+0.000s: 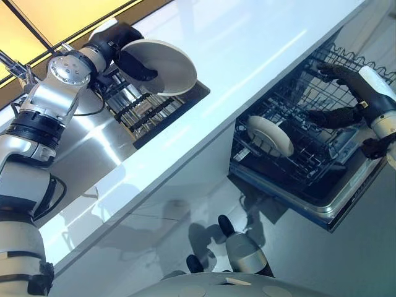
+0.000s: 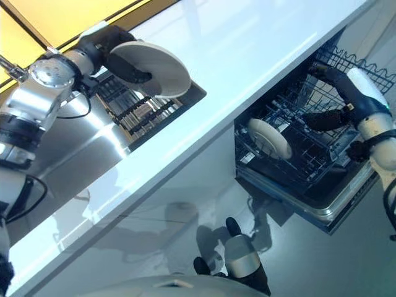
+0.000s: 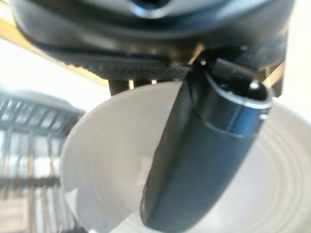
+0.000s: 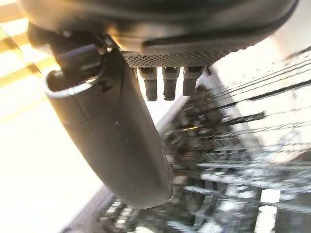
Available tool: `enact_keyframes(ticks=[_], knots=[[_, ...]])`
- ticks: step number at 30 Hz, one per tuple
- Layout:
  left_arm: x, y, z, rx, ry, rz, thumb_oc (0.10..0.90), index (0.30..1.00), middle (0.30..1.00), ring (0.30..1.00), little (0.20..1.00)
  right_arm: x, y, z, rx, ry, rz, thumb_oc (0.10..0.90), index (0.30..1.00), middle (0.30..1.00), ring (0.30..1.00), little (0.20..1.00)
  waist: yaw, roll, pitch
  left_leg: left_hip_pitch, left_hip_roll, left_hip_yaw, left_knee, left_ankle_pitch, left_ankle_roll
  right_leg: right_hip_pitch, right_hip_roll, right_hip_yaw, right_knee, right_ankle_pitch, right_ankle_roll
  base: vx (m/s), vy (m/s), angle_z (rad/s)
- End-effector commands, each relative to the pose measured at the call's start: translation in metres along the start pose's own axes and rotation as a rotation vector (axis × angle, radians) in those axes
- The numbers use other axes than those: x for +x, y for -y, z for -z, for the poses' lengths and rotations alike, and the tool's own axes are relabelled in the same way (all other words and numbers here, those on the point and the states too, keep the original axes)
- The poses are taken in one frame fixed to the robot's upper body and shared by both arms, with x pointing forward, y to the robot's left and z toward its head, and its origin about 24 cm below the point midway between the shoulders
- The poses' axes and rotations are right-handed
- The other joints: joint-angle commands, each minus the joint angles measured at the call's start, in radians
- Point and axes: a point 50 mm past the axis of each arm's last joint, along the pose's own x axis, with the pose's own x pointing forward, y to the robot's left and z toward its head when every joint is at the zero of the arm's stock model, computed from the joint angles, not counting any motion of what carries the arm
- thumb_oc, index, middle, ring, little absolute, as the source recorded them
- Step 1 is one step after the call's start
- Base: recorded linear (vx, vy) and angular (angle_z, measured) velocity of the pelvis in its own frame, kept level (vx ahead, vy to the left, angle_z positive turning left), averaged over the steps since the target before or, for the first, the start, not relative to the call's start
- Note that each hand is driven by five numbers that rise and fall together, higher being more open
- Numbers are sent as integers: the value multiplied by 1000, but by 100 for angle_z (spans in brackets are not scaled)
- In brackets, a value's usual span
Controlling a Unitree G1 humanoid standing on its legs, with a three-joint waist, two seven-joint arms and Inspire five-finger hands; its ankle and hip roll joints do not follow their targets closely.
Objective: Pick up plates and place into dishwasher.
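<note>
My left hand [image 1: 127, 52] holds a white plate [image 1: 164, 65] tilted in the air above the sink's dish rack [image 1: 145, 108]. The thumb [image 3: 204, 155] lies across the plate's face [image 3: 107, 160] and the fingers are behind it. Another white plate [image 1: 270, 136] stands on edge in the front of the dishwasher's lower rack [image 1: 309, 154]. My right hand [image 1: 349, 83] hovers over the back of that rack, fingers and thumb [image 4: 112, 141] spread, holding nothing.
A white counter [image 1: 247, 55] runs between the steel sink [image 1: 93, 148] and the pulled-out dishwasher rack. The dishwasher door [image 1: 322, 207] lies open below the rack. Dark wire tines fill the rack around the standing plate.
</note>
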Motion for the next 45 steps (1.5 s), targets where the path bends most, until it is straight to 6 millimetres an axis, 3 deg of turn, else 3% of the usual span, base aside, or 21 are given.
enact_keyframes(ticks=[1, 5, 12, 21, 31, 34, 45], knots=[[-19, -54, -47, 79, 220, -210, 100, 300, 300, 300, 200, -2, 30, -41, 115, 260, 81, 800, 900, 900, 900, 900, 36, -38, -201, -65, -27, -17, 6, 25, 35, 56, 16, -2, 9, -70, 76, 0, 0, 0], [-26, -55, -57, 100, 282, -226, 100, 300, 300, 300, 200, 0, 24, -47, 216, 312, 40, 800, 900, 900, 900, 900, 48, -39, -213, -63, -25, -19, 6, 25, 32, 60, 14, -7, 7, -71, 75, 0, 0, 0], [-34, -55, -74, 118, 367, -261, 100, 300, 300, 300, 200, 3, 21, -56, 246, 351, 36, 800, 900, 900, 900, 900, 61, -41, -229, -64, -23, -24, 6, 29, 29, 61, 14, -10, 5, -68, 75, -17, 7, 2], [-46, -64, -90, 85, 456, -295, 100, 300, 300, 300, 200, -1, 32, -57, 243, 356, 90, 800, 900, 900, 900, 900, 63, -41, -242, -64, -22, -23, 6, 30, 26, 60, 11, -12, 4, -65, 78, -3, 1, 0], [-45, -31, -108, -18, 562, -171, 100, 300, 300, 300, 200, -6, 39, -61, 282, 411, 161, 800, 900, 900, 900, 900, 50, -44, -251, -63, -22, -17, 6, 28, 26, 58, 12, -7, 5, -60, 79, -1, 1, 0], [-36, -16, -108, -60, 570, -111, 100, 300, 300, 300, 200, -2, 41, -66, 302, 429, 166, 800, 900, 900, 900, 900, 41, -46, -255, -57, -19, -10, 6, 27, 26, 60, 12, -3, 5, -59, 79, 1, 15, -4], [-17, 10, -110, -189, 571, -12, 100, 300, 300, 300, 200, 12, 52, -88, 364, 525, 218, 800, 900, 900, 900, 900, 25, -55, -269, -51, -13, 4, 6, 27, 28, 61, 13, 12, 5, -51, 79, 14, 3, -2]])
